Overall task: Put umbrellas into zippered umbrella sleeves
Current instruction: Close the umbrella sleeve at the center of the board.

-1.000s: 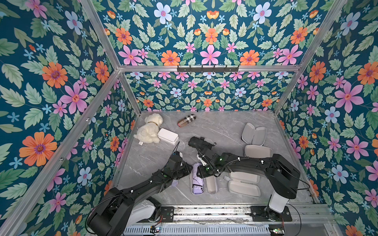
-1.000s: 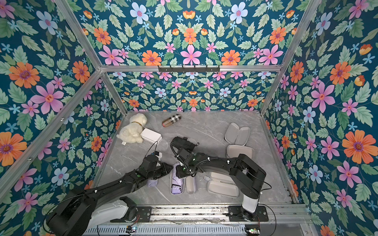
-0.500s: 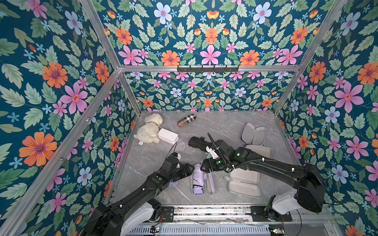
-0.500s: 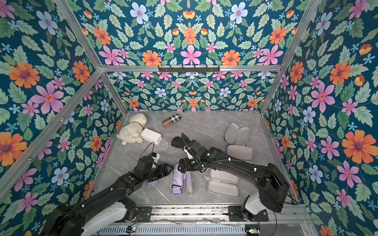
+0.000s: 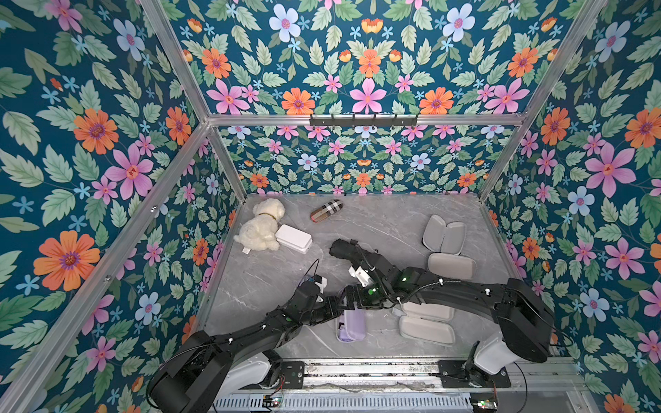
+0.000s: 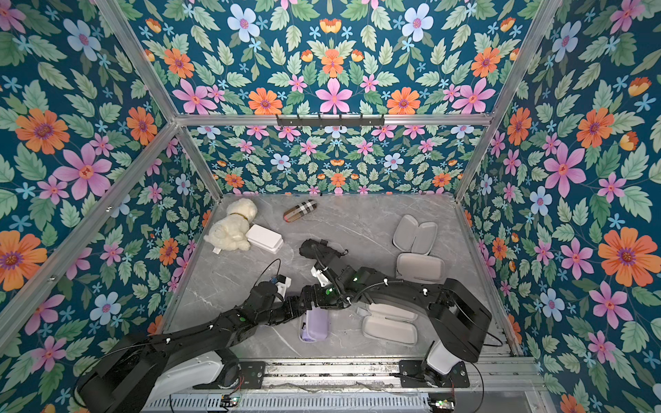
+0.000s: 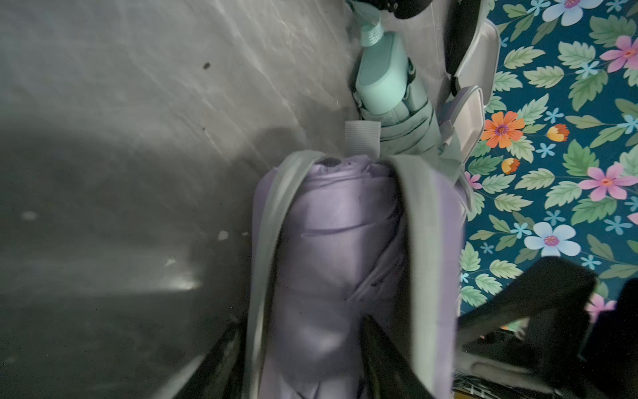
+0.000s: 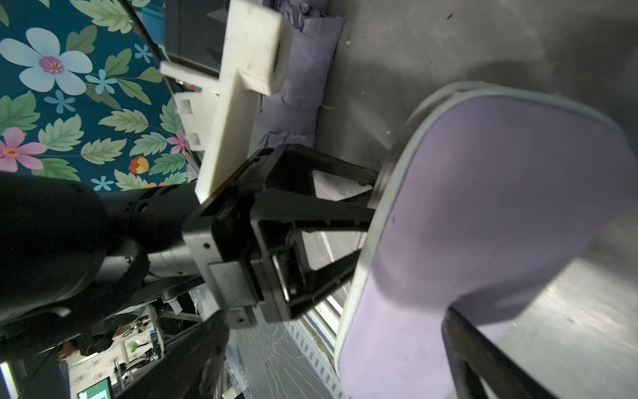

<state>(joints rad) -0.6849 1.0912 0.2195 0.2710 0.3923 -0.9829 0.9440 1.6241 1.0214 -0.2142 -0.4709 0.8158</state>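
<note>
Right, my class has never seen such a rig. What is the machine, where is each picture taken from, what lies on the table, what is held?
Two black robot arms, each ending in a two-fingered gripper, stand at a grey table. The two wide pictures come from a pair of cameras overhead, side by side; the close-ups come from a camera on each wrist. Under both grippers lies a lavender sleeve with a lavender umbrella in it, not yet zipped. The left gripper straddles one side of it; whether it grips is unclear. The right gripper stands open over it. Also there: a mint green umbrella, a black umbrella, open empty sleeves, a plush dog, a white box, a plaid capsule.
</note>
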